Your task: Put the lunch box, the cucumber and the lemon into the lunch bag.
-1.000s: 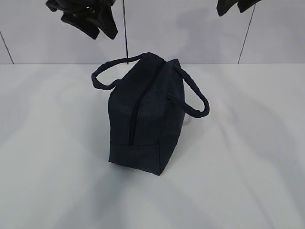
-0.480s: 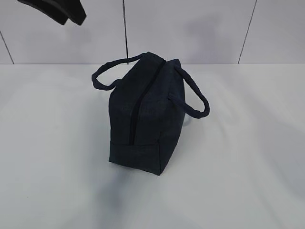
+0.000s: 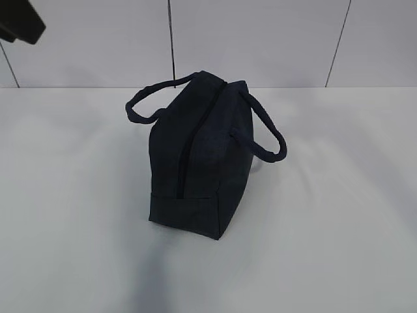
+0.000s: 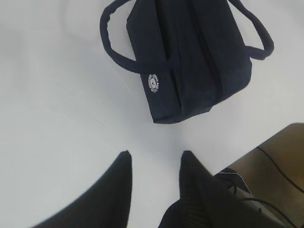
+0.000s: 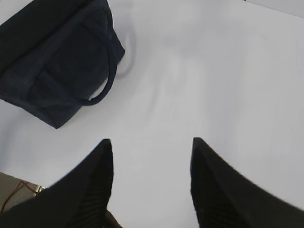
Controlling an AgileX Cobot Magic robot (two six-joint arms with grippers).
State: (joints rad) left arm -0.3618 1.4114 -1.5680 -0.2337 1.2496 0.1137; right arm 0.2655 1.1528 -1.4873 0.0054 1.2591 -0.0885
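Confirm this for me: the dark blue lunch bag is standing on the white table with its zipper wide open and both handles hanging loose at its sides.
Not quite. The lunch bag does stand on the white table with both handles loose at its sides, but the zipper is not wide open. The exterior view shows it running closed along the top, with nothing of the inside showing.

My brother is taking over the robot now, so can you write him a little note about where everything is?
Left gripper: open, empty, above the table near the bag.
Right gripper: open, empty, off to the bag's side.
Bag: standing on the table, zipper looks closed, both handles flopped outward.
Lunch box, cucumber, lemon: not in sight in any view; possibly already inside, cannot tell.
Left to do: check the bag's contents before anything else.
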